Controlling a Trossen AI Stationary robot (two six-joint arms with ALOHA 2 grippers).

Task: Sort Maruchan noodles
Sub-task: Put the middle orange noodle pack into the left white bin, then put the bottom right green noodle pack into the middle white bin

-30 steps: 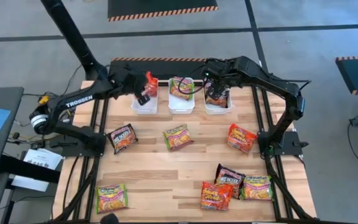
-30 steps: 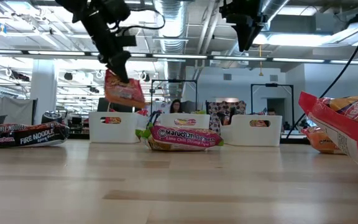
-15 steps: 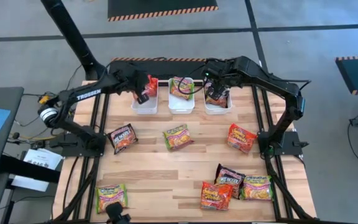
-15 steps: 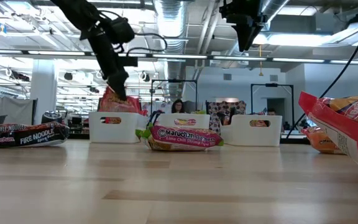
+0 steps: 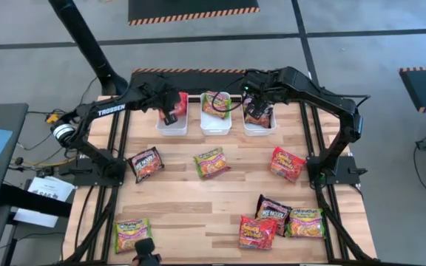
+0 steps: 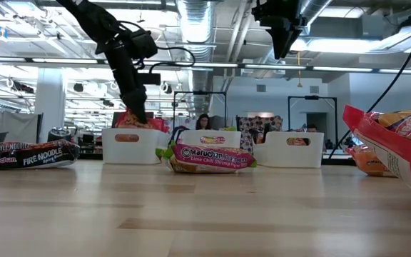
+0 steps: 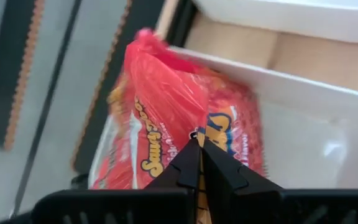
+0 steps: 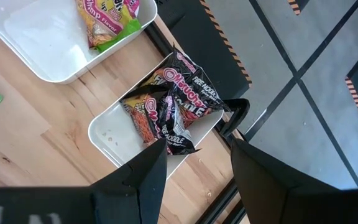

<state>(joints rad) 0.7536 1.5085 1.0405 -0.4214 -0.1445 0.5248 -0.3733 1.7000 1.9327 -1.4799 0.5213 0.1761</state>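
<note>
So far, four packets sit in bins. On the left, the left gripper [image 5: 171,112] has its jaws pinched on a second red packet [image 7: 173,134], low inside the left bin [image 5: 172,127]. The middle bin [image 5: 215,125] holds a green packet [image 5: 216,103]. The right gripper [image 5: 258,106], jaws wide, hangs over the right bin [image 8: 114,140] with its two black packets [image 8: 176,102]. Seven more packets [image 5: 211,162] wait on the bench [image 5: 191,207].

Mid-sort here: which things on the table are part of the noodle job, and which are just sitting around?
Job:
- red packet, held by the shut left gripper in the left bin
- black packets in the right bin, under the open right gripper
- loose packets on the table

Bystanders:
- papers beside the table
</note>
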